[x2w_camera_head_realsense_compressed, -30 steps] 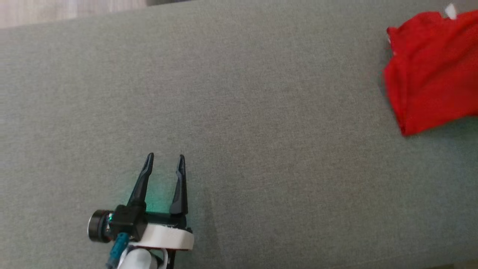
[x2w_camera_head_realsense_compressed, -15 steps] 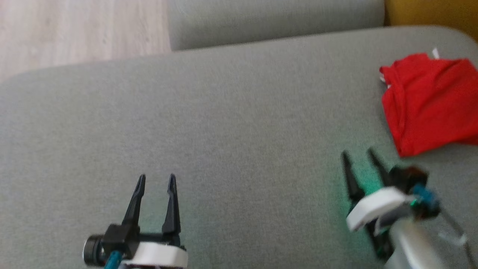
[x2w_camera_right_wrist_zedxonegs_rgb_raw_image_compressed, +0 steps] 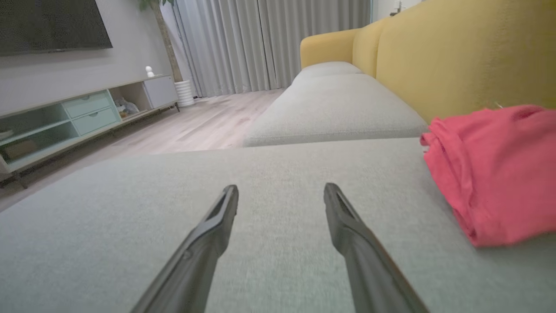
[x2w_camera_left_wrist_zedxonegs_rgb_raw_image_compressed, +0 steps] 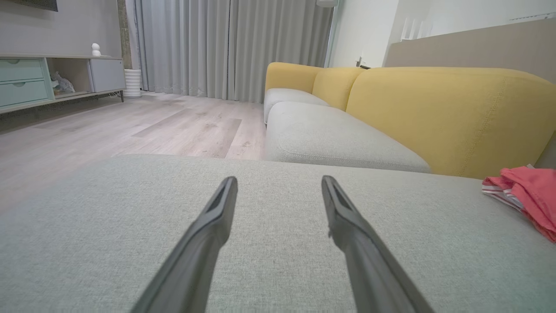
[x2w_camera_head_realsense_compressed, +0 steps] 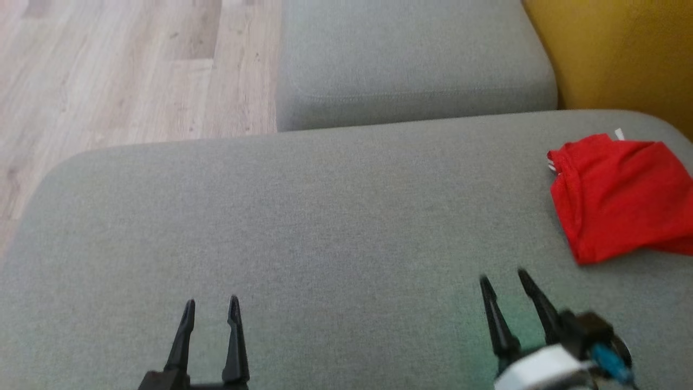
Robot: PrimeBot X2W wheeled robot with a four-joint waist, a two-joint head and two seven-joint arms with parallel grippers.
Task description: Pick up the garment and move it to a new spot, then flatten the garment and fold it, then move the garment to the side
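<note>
A folded red garment [x2w_camera_head_realsense_compressed: 620,197] lies at the right edge of the grey sofa cushion [x2w_camera_head_realsense_compressed: 303,216], near the yellow backrest. It lies at the far right in the left wrist view [x2w_camera_left_wrist_zedxonegs_rgb_raw_image_compressed: 527,193] and fills the right side of the right wrist view [x2w_camera_right_wrist_zedxonegs_rgb_raw_image_compressed: 495,169]. My left gripper [x2w_camera_head_realsense_compressed: 211,306] hovers low over the cushion's near left, open and empty. My right gripper [x2w_camera_head_realsense_compressed: 503,281] is open too, a short way in front and left of the garment, not touching it. Both pairs of fingers [x2w_camera_left_wrist_zedxonegs_rgb_raw_image_compressed: 217,221] [x2w_camera_right_wrist_zedxonegs_rgb_raw_image_compressed: 343,221] point across the bare cushion.
A second grey seat cushion [x2w_camera_head_realsense_compressed: 411,59] lies beyond, with the yellow backrest [x2w_camera_head_realsense_compressed: 617,54] at the right. Wooden floor [x2w_camera_head_realsense_compressed: 108,70] runs past the cushion's left and far edges. A low TV cabinet [x2w_camera_right_wrist_zedxonegs_rgb_raw_image_compressed: 65,117] and curtains [x2w_camera_left_wrist_zedxonegs_rgb_raw_image_compressed: 226,43] stand across the room.
The head camera has tilted up, so the floor, far cushion and backrest came into view. My right gripper entered at the lower right. The garment stays put on the cushion.
</note>
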